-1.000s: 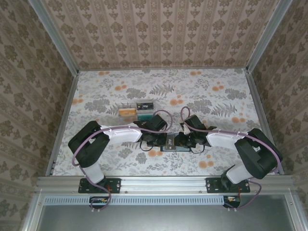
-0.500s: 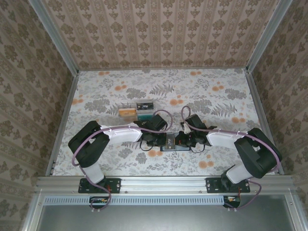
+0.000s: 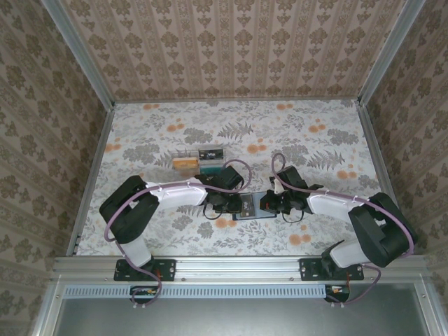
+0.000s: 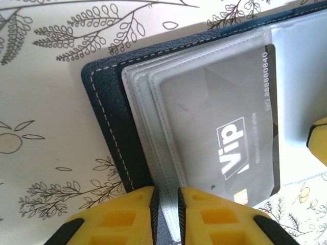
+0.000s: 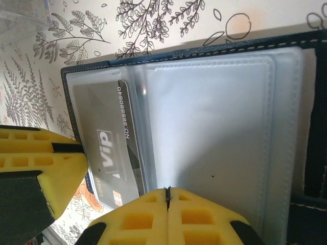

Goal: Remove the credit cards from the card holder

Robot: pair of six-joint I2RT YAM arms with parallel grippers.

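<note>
Lying open, the card holder (image 4: 110, 148) shows a grey credit card (image 4: 225, 127) reading "Vip" and "NO 800880840". The left gripper (image 4: 166, 206) straddles a sleeve edge (image 4: 147, 153), grip I cannot tell; the right gripper (image 5: 167, 204) is clenched.

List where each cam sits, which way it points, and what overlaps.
Top external: above and behind the arms, looking down on the floral table; left arm, right arm and both bases show, meeting over the card holder.
Left wrist: on the left arm, looking down at the holder's stitched edge; left fingers at the bottom.
Right wrist: on the right arm, looking down at the clear sleeves; right fingers pressed together at the bottom.
Shared: both wrist views show the grey VIP card.
</note>
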